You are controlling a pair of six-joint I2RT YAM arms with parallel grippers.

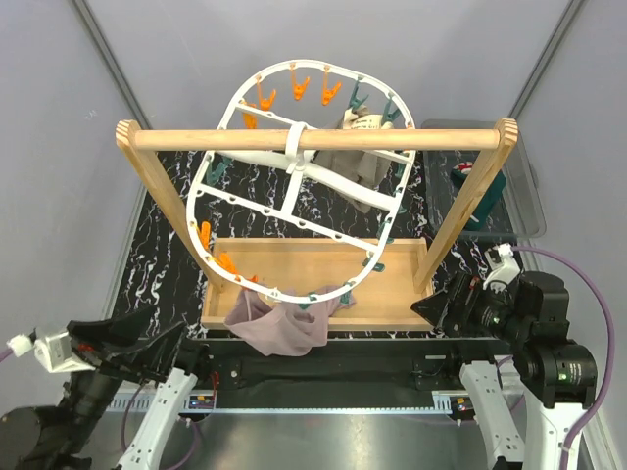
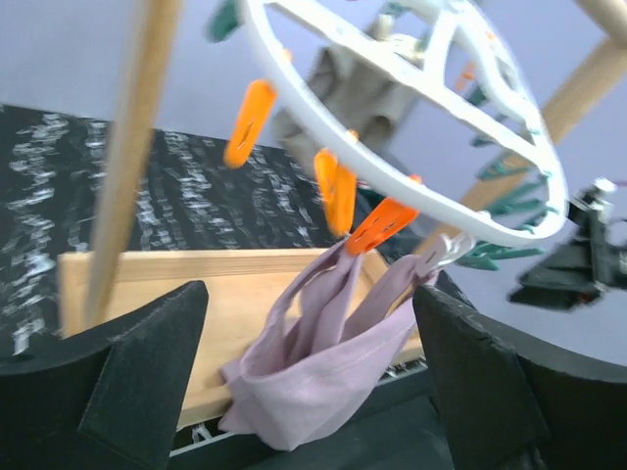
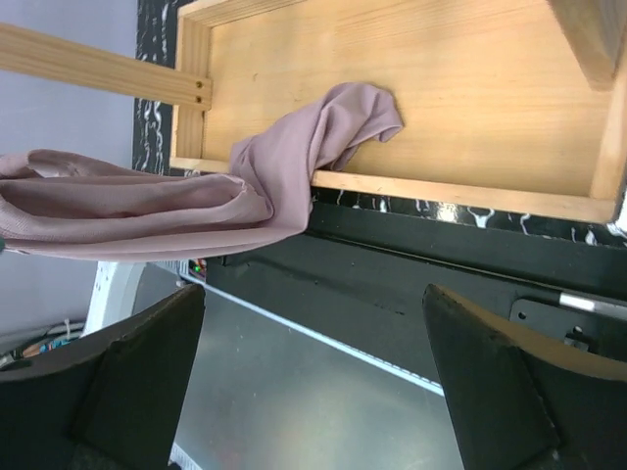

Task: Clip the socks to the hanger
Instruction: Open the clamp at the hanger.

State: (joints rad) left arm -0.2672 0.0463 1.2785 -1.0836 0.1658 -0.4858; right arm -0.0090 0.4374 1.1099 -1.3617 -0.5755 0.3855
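Fingers (image 2: 137, 372) of the left gripper (image 1: 162, 352) are spread wide with nothing between them, and the right gripper (image 1: 441, 305) is likewise held open and empty. Both are parked well above the table at the near edge, short of the wooden tray (image 1: 392, 284).

A mauve sock (image 2: 313, 372) is seen hanging in a slack pouch from the near rim of the hanger (image 1: 294, 65). Its upper folds are gathered at an orange peg (image 2: 377, 230) and at a pale peg beside it. From the right wrist, one end is seen hanging free in the air. Whether one sock or two make up this bundle cannot be told.

The fabric is judged light, limp and easily bunched, so no shape will be kept once it is lifted. A hold is best taken near a free cuff or toe edge, on a single layer, so that the edge can be fed into a peg. The hanger, slung from the wooden rail (image 1: 313, 138), is likely to swing if pushed.
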